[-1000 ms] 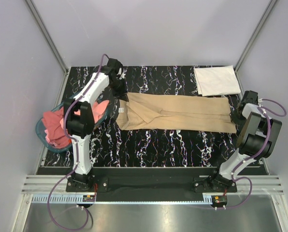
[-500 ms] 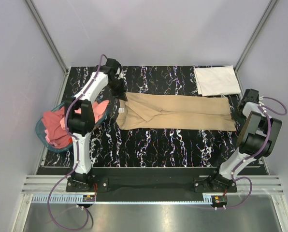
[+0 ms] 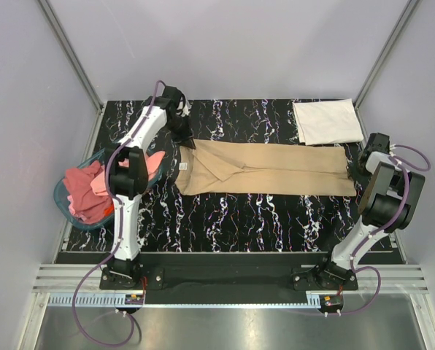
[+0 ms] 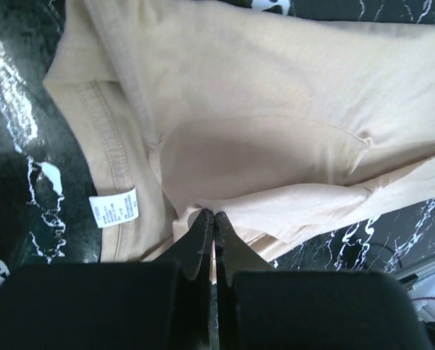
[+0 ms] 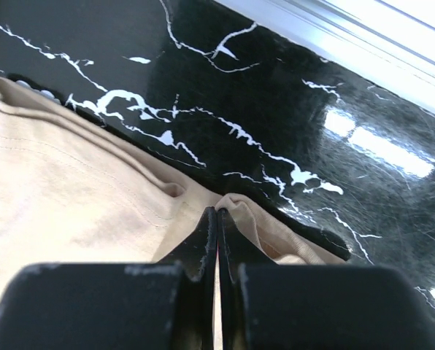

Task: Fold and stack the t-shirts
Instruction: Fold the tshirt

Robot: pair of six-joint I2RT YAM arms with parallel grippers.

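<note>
Top external view: the tan t-shirt (image 3: 268,169) lies flat on the dark surface (image 3: 239,211), its long axis running left to right between the arms. The left pincer (image 3: 182,138) is pinched tight on the collar end and the right pincer (image 3: 357,169) on the hem end, so each arm stands at its own end.

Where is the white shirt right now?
In the top view, the white shirt lies folded at the far right corner of the table, just beyond the right end of the spread-out tan shirt.
</note>
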